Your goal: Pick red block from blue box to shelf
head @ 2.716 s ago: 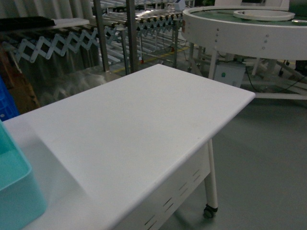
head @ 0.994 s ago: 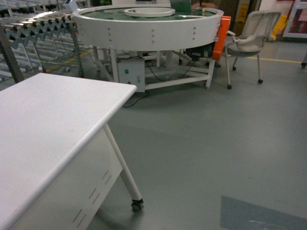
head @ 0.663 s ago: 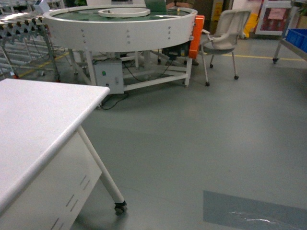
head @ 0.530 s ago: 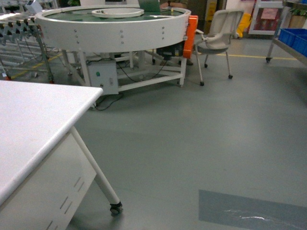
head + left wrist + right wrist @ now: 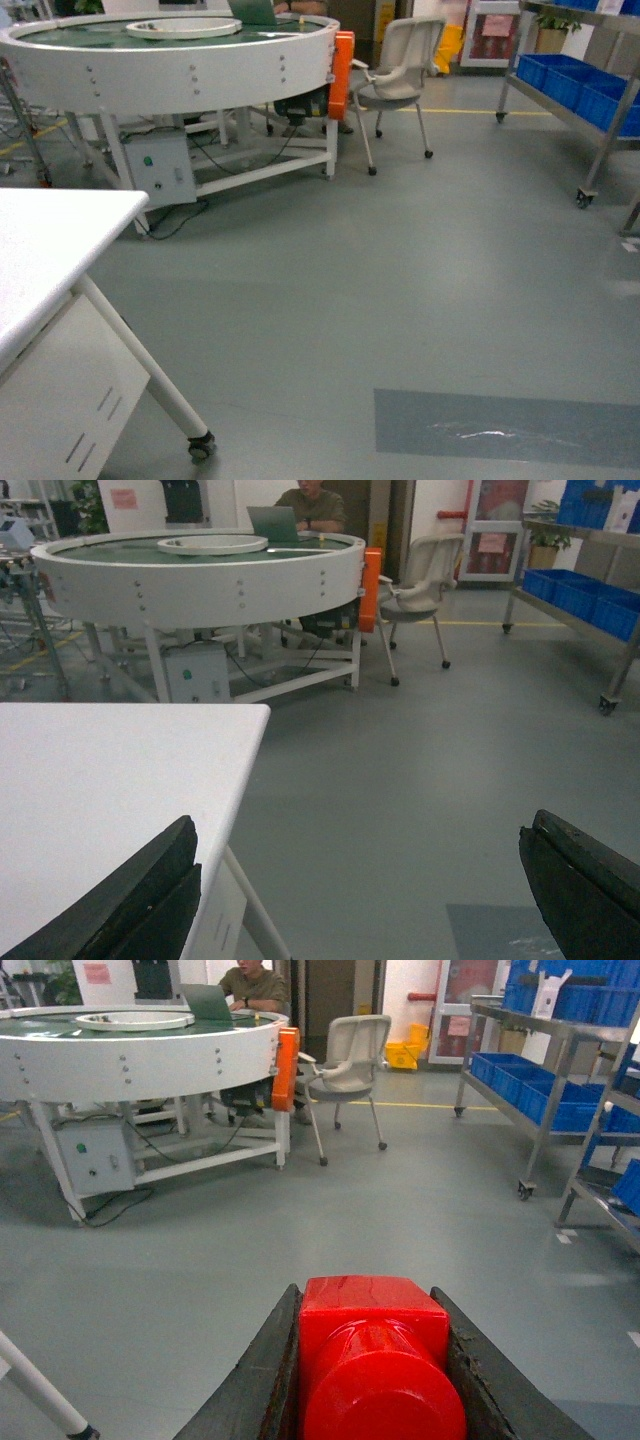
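Carrying the red block (image 5: 375,1355) clamped in my right pincer (image 5: 372,1380), I'm in the transport step; my left pincer (image 5: 360,890) hangs wide and empty. Next I judge I must drive toward the shelf (image 5: 590,105) at right.

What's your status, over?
Right pincer shut on red block. Left pincer open, empty. Shelf ahead right, open floor between; white table at left.
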